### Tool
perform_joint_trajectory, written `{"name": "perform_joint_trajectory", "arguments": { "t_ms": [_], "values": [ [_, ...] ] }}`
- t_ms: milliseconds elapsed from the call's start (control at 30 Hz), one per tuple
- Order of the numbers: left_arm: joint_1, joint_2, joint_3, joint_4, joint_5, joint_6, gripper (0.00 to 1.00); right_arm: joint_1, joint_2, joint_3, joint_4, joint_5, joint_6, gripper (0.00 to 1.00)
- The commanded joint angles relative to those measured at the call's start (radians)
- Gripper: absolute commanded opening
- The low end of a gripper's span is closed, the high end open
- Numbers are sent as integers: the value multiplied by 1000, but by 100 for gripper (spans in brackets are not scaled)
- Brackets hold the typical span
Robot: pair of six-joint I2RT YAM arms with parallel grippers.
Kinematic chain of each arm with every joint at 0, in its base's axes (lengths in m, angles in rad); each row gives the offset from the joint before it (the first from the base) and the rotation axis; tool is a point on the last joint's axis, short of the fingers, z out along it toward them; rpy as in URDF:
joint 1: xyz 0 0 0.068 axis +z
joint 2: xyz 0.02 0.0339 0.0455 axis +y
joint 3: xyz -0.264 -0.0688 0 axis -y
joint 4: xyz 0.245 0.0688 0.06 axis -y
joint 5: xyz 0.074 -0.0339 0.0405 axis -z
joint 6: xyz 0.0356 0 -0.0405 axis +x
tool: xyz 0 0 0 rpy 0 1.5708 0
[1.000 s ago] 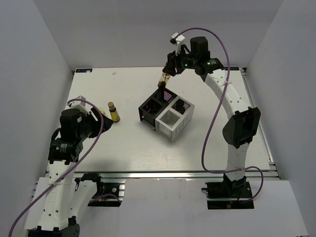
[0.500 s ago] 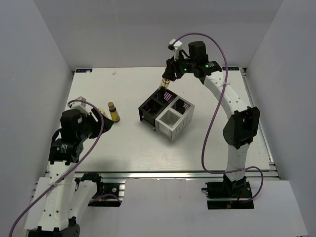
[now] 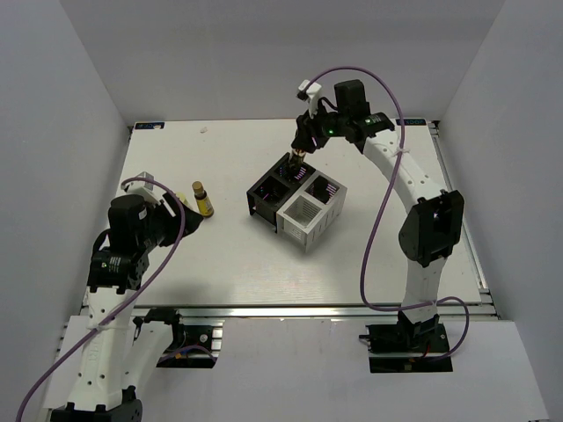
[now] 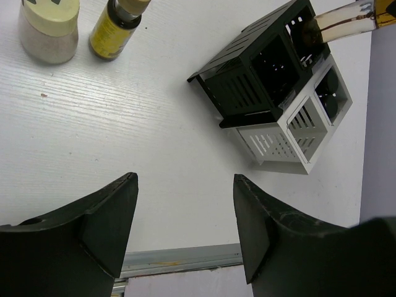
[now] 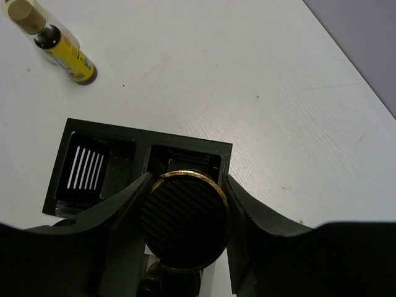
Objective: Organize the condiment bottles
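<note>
Condiment bottles are mid-sort, and in the overhead view the right end effector (image 3: 300, 150) hangs at upper centre, clamped on an amber bottle (image 3: 295, 160) whose lower end sits right at the far black cell of the rack (image 3: 297, 207). At centre left the left end effector (image 3: 181, 214) waits raised beside a yellow bottle (image 3: 203, 200) standing on the white counter (image 3: 220, 264). Over to the left wrist: its dark fingers (image 4: 102, 223) are spread wide with nothing between them. A cream-capped jar (image 4: 49, 28) and the yellow bottle stand side by side at upper left, the rack sits at upper right, and the amber bottle pokes in tilted from the top right corner over the black half. Now the right wrist: fingers press both sides of a ribbed dark round end ringed in gold, bottom centre, directly above an open black compartment, with the yellow bottle at upper left. My read is that this is the insertion step, and the next move calls for a straight, upright descent so the bottle clears the cell walls before release. At least two bottles look left to fetch. The counter is plain white, boxed in by pale grey walls (image 3: 79, 79), with a metal rail (image 3: 290, 309) along the near edge.
</note>
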Motion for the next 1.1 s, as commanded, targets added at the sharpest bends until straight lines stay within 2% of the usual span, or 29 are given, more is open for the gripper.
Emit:
{"name": "perform_joint_trajectory", "arguments": {
  "t_ms": [0, 233, 367, 533, 700, 767, 1067],
  "values": [
    [3, -1, -6, 22, 17, -1, 73, 15, -9, -13, 42, 8, -44, 0],
    [3, 5, -6, 22, 9, 5, 73, 44, 31, -13, 63, 52, -80, 2],
    [3, 7, -15, 34, 11, 2, 73, 58, 49, -17, 65, 77, -102, 16],
    [3, 16, -17, 43, 11, 5, 73, 75, 57, -42, 77, 103, -120, 28],
    [3, 18, -17, 42, 11, 7, 73, 83, 59, -73, 100, 125, -122, 35],
    [3, 18, -20, 42, 11, 7, 73, 83, 57, -88, 106, 134, -123, 41],
    [3, 18, -28, 45, 12, 7, 73, 86, 62, -120, 144, 166, -136, 54]
  ]
}}
